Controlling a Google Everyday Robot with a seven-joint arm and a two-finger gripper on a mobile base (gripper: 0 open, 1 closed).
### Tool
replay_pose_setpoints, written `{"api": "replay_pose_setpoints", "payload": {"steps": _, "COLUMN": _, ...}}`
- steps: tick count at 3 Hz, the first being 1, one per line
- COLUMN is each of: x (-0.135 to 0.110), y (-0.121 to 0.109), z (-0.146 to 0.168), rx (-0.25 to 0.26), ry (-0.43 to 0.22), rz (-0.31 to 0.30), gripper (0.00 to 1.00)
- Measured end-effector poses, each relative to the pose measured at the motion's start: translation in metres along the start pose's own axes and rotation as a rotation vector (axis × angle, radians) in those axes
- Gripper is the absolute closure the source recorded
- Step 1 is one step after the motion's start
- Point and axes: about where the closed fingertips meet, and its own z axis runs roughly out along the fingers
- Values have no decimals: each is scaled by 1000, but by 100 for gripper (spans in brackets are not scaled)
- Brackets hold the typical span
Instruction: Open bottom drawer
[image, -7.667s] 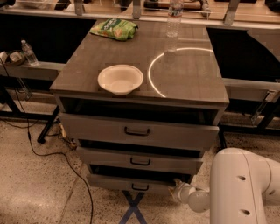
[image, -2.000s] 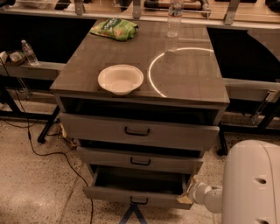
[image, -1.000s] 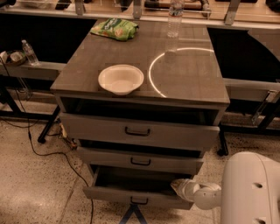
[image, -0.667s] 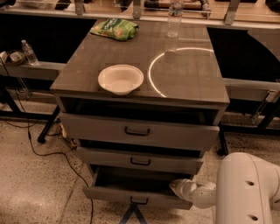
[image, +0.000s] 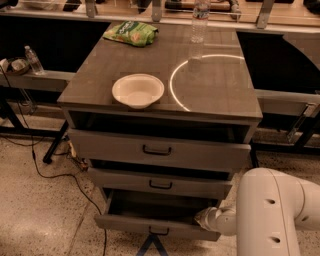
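Far left: small clear plastic bottle (image: 34, 60) upright on a ledge, thin black cable (image: 55, 176) trailing over speckled terrazzo floor (image: 35, 220). On the cabinet's grey wood-grain top (image: 220, 95): crinkled green bag (image: 131, 33) at the back, round white bowl (image: 138, 91) near the front edge, bright curved arc of light (image: 176, 90) beside it, clear water bottle (image: 200, 20) standing at the rear. Lowest of three flat fronts, the bottom drawer (image: 125, 223): pulled well out, dark inside, slim black bar handle (image: 158, 231) centred. At its right end, the gripper (image: 206, 219), a pale rounded lump; parted or closed, cannot tell. Farther right, smooth white cylindrical arm (image: 272, 215).
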Motion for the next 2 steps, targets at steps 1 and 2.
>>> {"api": "replay_pose_setpoints", "payload": {"steps": 1, "x": 6, "y": 7, "z": 0, "rx": -16, "ry": 22, "rz": -10, "gripper": 100}}
{"api": "replay_pose_setpoints", "payload": {"steps": 2, "x": 31, "y": 27, "z": -4, "rx": -57, "ry": 92, "rz": -9, "gripper": 100}}
